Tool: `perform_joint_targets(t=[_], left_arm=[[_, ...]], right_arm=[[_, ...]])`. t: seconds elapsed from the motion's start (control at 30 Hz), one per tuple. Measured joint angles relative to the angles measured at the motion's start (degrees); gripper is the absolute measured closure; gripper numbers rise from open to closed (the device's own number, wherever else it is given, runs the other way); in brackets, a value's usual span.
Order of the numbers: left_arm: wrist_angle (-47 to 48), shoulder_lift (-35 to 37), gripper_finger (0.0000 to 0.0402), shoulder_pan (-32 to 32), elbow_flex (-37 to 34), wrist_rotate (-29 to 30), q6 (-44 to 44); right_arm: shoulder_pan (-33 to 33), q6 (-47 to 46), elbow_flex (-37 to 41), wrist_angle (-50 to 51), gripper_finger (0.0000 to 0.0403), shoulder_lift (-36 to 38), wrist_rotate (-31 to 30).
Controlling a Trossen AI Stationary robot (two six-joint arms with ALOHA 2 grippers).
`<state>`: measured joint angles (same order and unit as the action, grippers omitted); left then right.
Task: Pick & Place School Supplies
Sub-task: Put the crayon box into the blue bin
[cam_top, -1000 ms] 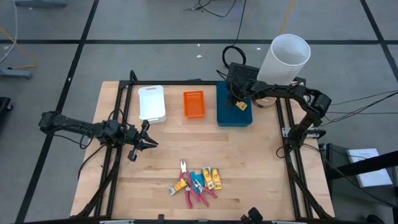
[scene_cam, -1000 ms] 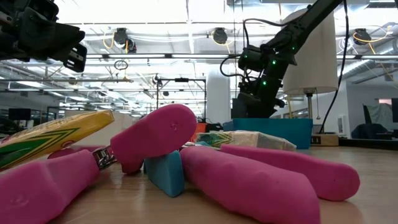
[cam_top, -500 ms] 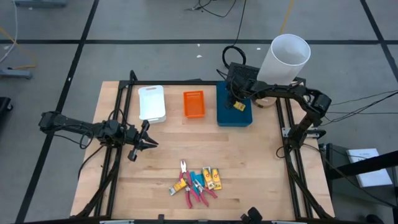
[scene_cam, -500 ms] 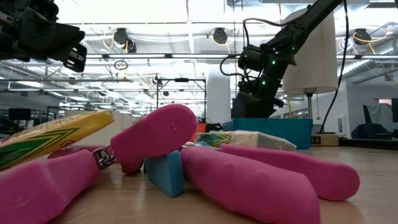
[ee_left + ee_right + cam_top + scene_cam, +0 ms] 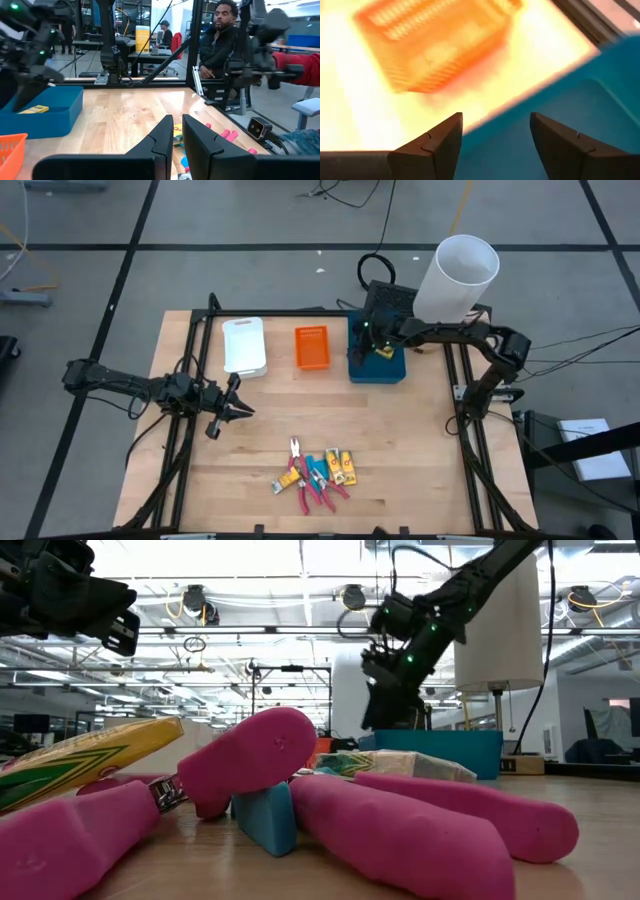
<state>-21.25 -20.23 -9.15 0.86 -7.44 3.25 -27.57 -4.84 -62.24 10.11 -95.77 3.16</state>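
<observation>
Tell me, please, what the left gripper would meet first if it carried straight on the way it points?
The left gripper, shut, points almost level and would pass clear of the pink-handled scissors and yellow packets heaped on the wooden table; depth unclear.

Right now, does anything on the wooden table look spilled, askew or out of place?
Nothing looks damaged. The pink-handled scissors and yellow packets lie in a crossed heap near the front edge, and one yellow packet already lies in the blue tray.
</observation>
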Motion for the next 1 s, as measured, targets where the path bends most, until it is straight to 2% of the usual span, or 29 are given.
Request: perform_joint_targets(t=[0.73,1.0], left_arm=[[0.0,0.0,0.0355,0.0,0.0,0.0,0.0],[0.0,0.0,0.0355,0.0,0.0,0.0,0.0]], right_arm=[[29.2,-2.0,0.0,-13.1,0.0177,0.0,-0.4],[39.9,-2.8,0.0,-13.6,0.0177,0.0,-10.8]])
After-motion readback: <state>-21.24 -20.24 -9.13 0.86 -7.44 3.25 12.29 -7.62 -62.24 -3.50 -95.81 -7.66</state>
